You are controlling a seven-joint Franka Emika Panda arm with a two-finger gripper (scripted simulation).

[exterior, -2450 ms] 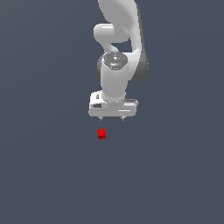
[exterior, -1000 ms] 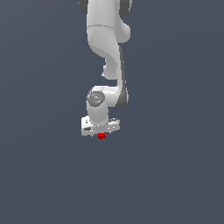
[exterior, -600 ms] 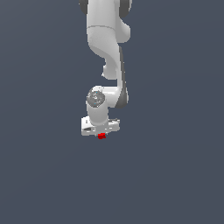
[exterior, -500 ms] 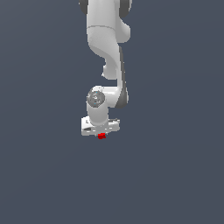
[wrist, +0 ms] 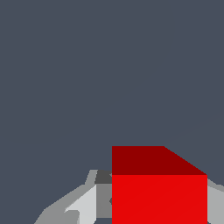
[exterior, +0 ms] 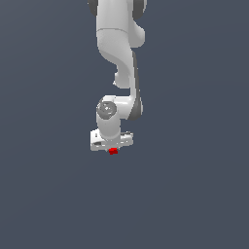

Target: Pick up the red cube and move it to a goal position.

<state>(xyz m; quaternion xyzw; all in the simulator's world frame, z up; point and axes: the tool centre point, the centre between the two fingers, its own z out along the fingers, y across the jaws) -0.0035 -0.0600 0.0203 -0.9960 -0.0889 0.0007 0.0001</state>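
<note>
The red cube [exterior: 113,151] is small and bright red and peeks out just below the white gripper [exterior: 112,149] in the exterior view, a little left of centre. The arm reaches down from the top of that view, and the hand covers only the upper part of the cube. In the wrist view the red cube [wrist: 159,192] fills the space between the two grey fingers [wrist: 83,205], which lie against both of its sides. The gripper [wrist: 159,212] is shut on the cube. I cannot tell whether the cube is lifted off the floor.
A plain dark grey floor [exterior: 194,194] surrounds the arm on all sides. No other object shows in either view.
Since 2.5 s ago the arm has come down and toward the exterior view's left, and the gripper now sits over the cube. Over the last second nothing has visibly moved.
</note>
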